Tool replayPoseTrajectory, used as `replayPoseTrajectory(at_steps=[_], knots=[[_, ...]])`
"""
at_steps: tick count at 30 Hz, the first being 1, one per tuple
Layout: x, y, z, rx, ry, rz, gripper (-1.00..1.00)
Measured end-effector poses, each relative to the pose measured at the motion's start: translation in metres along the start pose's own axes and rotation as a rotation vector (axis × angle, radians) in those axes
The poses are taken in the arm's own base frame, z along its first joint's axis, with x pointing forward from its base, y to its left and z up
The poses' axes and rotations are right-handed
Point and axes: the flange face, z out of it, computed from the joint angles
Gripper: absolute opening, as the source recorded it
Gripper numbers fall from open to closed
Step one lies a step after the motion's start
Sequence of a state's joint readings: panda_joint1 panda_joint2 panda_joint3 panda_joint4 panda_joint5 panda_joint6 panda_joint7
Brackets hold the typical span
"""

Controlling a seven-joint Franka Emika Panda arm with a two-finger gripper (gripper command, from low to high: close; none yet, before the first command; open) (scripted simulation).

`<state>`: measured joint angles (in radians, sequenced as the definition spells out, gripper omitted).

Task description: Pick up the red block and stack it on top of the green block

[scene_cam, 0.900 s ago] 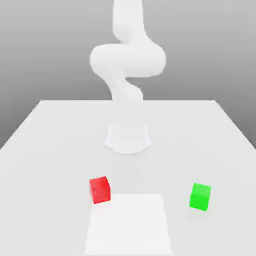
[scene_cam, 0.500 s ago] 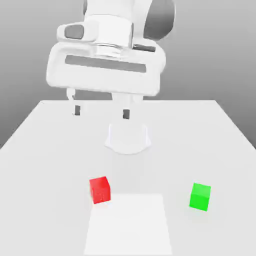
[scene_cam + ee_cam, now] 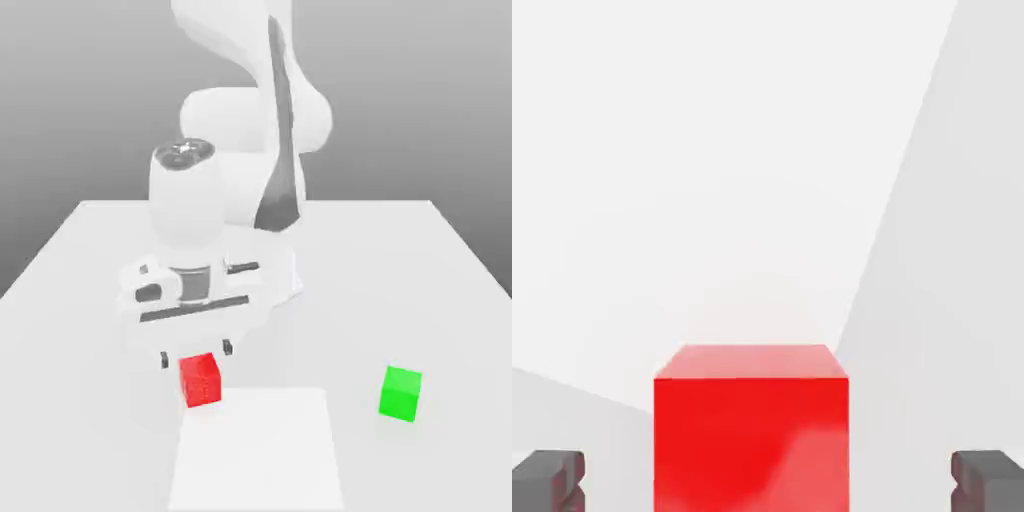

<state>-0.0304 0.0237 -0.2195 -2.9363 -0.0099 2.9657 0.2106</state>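
1. The gripper [image 3: 196, 352] hangs low over the counter [image 3: 90, 260], fingers spread wide and holding nothing; in the hand view the two dark fingertips [image 3: 548, 478] stand on either side of the red block [image 3: 752, 425] with clear gaps.
2. The red block [image 3: 200, 379] sits on the counter just beside a paler square patch [image 3: 258, 450]; the green block [image 3: 401, 393] rests well apart, toward the exterior view's right.
3. The step in hand looks like the grasp approach. To do it well, keep the block centred between the fingers, descend until the pads flank its side faces, then close squarely so it does not twist.
4. No container is present; both blocks lie open on the counter.
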Motion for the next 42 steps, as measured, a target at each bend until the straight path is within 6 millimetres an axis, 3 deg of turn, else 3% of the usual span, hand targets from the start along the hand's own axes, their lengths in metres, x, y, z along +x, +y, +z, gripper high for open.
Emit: replayPoseTrajectory(at_steps=[6, 7, 14, 22, 30, 36, 42], knots=[[-0.005, 0.002, 0.029, 0.003, -0.004, -0.001, 0.0], [-0.006, 0.002, 0.033, 0.004, -0.006, -0.001, -1.0], [-0.006, 0.002, 0.034, 0.004, -0.007, -0.001, -1.0], [0.0, 0.001, -0.001, 0.0, -0.001, 0.005, -1.0], [-0.006, -0.001, -0.031, 0.004, -0.007, 0.001, -1.0], [-0.011, -0.072, -0.045, 0.006, 0.0, 0.055, -1.0], [-0.038, -0.153, -0.058, 0.009, 0.003, 0.114, -1.0]])
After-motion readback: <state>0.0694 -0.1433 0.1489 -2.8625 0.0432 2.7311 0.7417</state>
